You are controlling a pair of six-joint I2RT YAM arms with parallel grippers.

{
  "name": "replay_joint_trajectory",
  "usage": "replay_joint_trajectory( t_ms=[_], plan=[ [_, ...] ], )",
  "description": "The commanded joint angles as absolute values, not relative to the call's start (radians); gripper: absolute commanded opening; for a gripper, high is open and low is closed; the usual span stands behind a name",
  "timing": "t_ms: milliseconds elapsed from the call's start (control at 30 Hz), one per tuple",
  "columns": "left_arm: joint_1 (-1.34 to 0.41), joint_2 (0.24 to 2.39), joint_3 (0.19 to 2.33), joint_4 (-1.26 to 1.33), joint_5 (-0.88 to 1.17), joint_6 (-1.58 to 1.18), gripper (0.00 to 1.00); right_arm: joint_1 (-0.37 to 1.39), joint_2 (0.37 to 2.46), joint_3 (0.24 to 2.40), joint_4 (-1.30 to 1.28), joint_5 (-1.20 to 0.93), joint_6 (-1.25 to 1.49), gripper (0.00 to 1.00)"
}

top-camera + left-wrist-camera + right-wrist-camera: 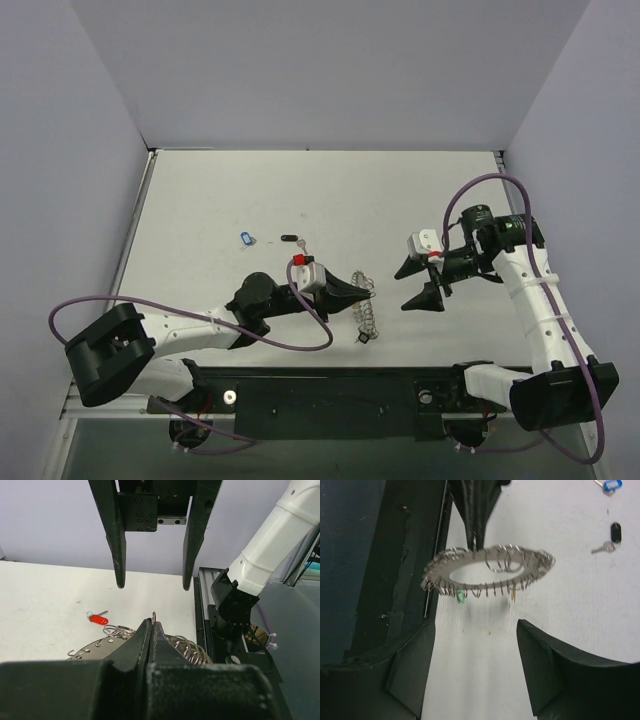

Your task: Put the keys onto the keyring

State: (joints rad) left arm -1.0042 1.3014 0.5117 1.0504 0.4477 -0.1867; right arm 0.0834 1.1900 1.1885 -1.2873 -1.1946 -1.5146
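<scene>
Gripping the large flat silver-grey metal keyring (487, 556) by its rim, the left end effector (152, 630) is clenching tight and holding the ring clear of the white counter (570, 605), roughly upright, with its shadow falling on the surface beneath. The right end effector (153, 586) is hovering just in front of the ring with its jaws standing apart and nothing between them. A small green-tagged key (460, 597) is hanging from one of the wire loops, so the threading step seems to be partly under way, while a red-tagged key (97, 618), a black-headed key (615, 531) and a blue-tagged key (610, 485) are lying loose on the counter. The next move is likely calling for the free arm to be closing on the held ring beside the left fingertips, which is demanding fine alignment. No brand, label or legible writing is showing anywhere.
</scene>
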Motion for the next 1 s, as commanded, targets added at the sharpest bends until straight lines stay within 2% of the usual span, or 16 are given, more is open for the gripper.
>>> replay_joint_trajectory(
  t_ms=[0, 100, 200, 400, 600, 967],
  plan=[
    [-1.04, 1.341, 0.591, 1.193, 0.394, -0.204, 0.0, 0.167, 1.212, 1.244, -1.571, -1.255, -1.638, 0.6],
    [-1.058, 1.365, 0.612, 1.192, 0.379, -0.193, 0.0, 0.198, 1.221, 1.259, -1.571, -1.252, -1.649, 0.56],
    [-1.075, 1.374, 0.621, 1.187, 0.364, -0.186, 0.0, 0.228, 1.227, 1.275, -1.571, -1.247, -1.644, 0.43],
    [-1.089, 1.379, 0.626, 1.184, 0.331, -0.173, 0.0, 0.258, 1.233, 1.272, -1.568, -1.253, -1.637, 0.3],
    [-1.092, 1.381, 0.627, 1.184, 0.311, -0.167, 0.0, 0.265, 1.229, 1.267, -1.56, -1.262, -1.618, 0.25],
    [-1.104, 1.397, 0.638, 1.201, 0.308, -0.169, 0.0, 0.278, 1.241, 1.267, -1.543, -1.276, -1.595, 0.24]
  ],
)
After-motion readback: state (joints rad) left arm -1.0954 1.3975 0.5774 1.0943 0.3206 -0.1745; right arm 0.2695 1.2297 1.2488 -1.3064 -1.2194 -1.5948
